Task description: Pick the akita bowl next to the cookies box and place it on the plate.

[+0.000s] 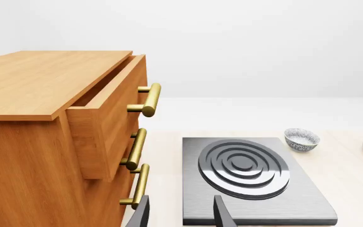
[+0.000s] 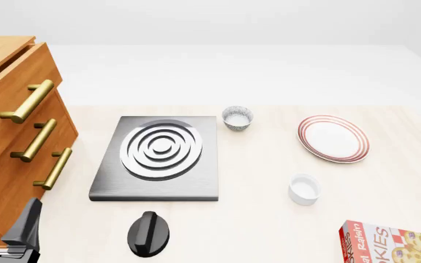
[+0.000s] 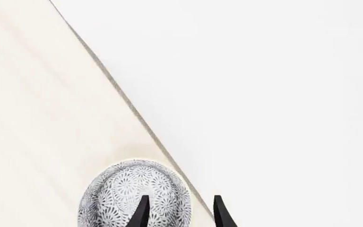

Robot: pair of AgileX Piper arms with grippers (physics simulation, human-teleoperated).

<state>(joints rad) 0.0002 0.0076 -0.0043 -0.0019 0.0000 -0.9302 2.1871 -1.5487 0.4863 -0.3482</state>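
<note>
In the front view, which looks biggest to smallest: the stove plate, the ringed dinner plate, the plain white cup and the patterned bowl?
1. Stove plate, clearly largest.
2. Dinner plate.
3. The plain white cup and the patterned bowl look about alike; the cup sits nearer the camera, so I won't rank them.

The cookies box (image 2: 392, 243) at the table's near right corner bore the only readable print. It read "Raisin" and "KIES", the word's start being cut off.
</note>
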